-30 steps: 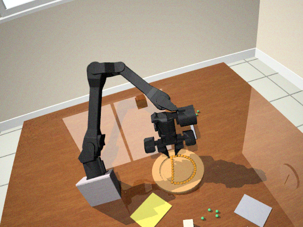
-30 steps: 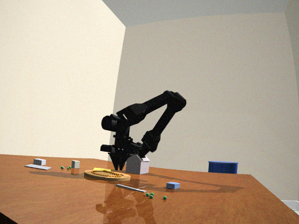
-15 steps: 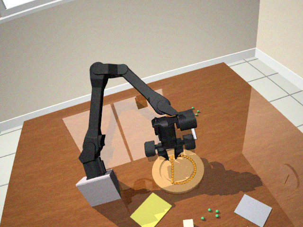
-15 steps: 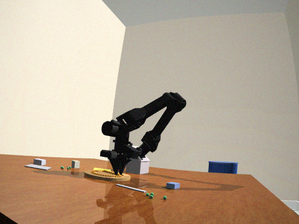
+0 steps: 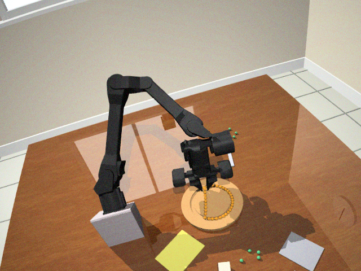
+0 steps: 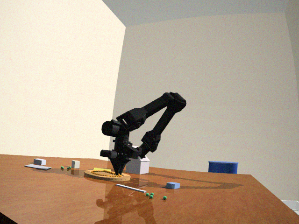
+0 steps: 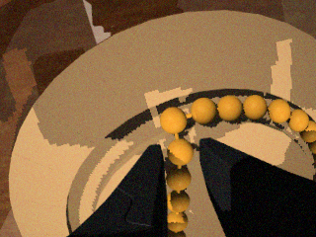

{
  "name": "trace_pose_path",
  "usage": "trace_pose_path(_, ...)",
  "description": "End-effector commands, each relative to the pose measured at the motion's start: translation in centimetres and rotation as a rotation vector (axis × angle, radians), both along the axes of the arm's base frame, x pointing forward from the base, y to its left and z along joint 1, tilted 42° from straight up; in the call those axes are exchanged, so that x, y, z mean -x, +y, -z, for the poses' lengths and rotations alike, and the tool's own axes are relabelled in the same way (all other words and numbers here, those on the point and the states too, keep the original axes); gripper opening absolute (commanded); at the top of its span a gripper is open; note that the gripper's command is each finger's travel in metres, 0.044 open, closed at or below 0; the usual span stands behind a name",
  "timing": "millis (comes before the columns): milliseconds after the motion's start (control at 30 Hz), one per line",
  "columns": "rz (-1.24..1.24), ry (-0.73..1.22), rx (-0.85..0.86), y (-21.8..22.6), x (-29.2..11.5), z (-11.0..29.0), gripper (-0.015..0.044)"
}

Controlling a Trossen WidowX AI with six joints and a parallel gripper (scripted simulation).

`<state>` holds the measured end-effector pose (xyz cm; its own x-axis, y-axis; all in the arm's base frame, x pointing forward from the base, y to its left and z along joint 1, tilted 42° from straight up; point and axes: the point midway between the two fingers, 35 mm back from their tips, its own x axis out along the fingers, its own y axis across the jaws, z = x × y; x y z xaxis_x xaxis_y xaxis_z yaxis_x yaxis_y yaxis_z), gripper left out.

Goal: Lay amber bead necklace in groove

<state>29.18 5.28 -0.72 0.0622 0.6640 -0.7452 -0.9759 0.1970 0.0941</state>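
The amber bead necklace (image 5: 232, 201) (image 7: 229, 108) lies on the round bead board (image 5: 186, 205) (image 6: 106, 178) (image 7: 197, 49). In the top view its right part curves along the groove, and its left part runs straight across the inner disc. The left stretch of the groove is bare. My gripper (image 5: 204, 189) (image 6: 118, 174) (image 7: 180, 143) is low over the far end of the straight part. Its fingers are open a little, on either side of the beads just past the corner bead. A gap shows between the beads and the right finger in the wrist view.
A yellow sheet (image 5: 179, 250), a grey panel (image 5: 302, 251) and a white block (image 5: 224, 266) (image 6: 75, 164) lie on the board's near side in the top view. A white rod (image 5: 230, 160) (image 6: 131, 188) lies beyond the board. The exterior view shows a blue block (image 6: 173, 185). Small green beads (image 5: 249, 250) (image 6: 165, 197) lie in two groups.
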Motion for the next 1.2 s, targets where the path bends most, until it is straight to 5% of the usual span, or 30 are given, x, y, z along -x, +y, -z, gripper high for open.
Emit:
trace_pose_path(0, 0.000, 0.000, 0.000, 0.00, -0.01, -0.02, 0.0000)
trace_pose_path(1167, 0.001, 0.004, -0.006, 0.23, 0.82, -0.96, 0.0000)
